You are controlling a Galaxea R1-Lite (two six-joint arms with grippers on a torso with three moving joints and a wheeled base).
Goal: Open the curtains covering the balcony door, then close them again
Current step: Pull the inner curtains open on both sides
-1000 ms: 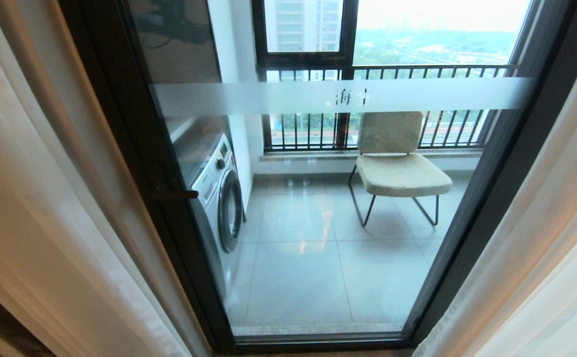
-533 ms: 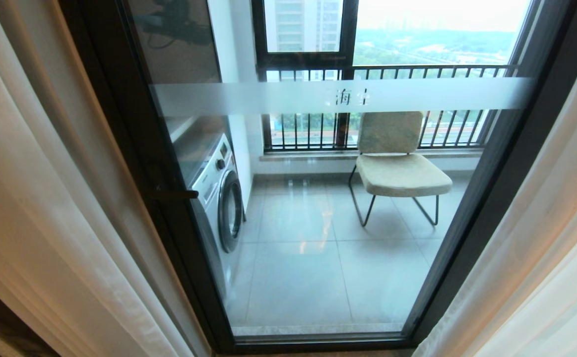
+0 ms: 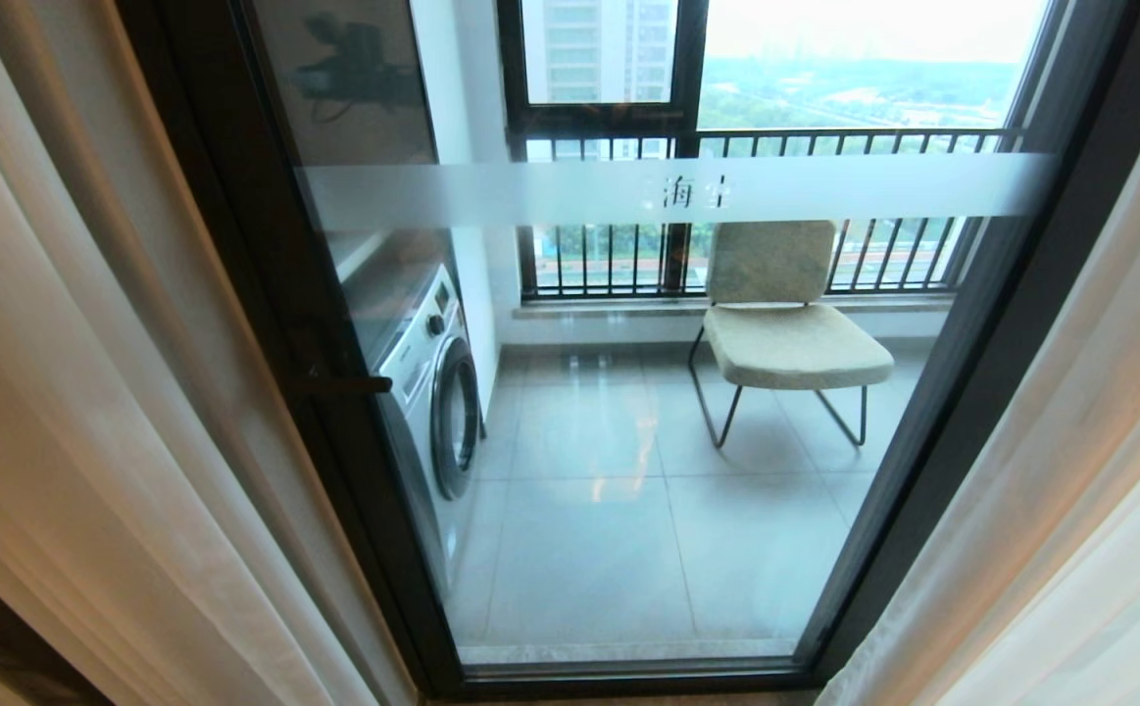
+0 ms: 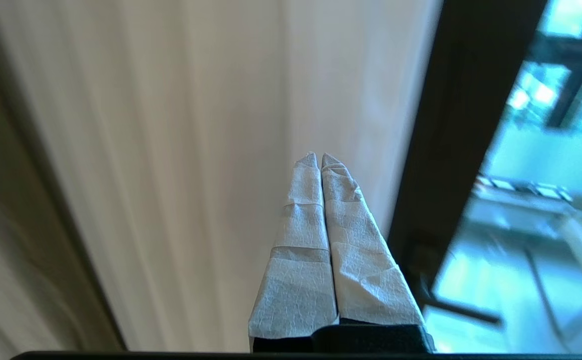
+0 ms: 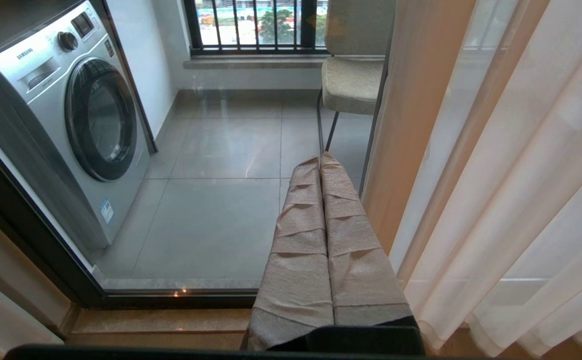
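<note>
You had the curtains [image 3: 89, 412] parted to both sides, with sheer white folds hanging at the left and right edges of the head view and the balcony door [image 3: 628, 392] showing between them. Its dark frame and frosted band with small characters were plain to see. Through the glass stood a washing machine [image 3: 432, 392] on the left and a beige chair [image 3: 785, 324] near the railing, on grey floor tiles.

Your left gripper [image 4: 321, 157] had its jaws pressed together, tips touching, with nothing visibly caught between them. It pointed at the pale sheer fabric just beside the door's dark frame; whether the tips touched the cloth was not clear.

Your right gripper [image 5: 321, 160] also had its jaws closed and empty, hanging low before the door sill, with the right-hand sheer folds just beside it.
</note>
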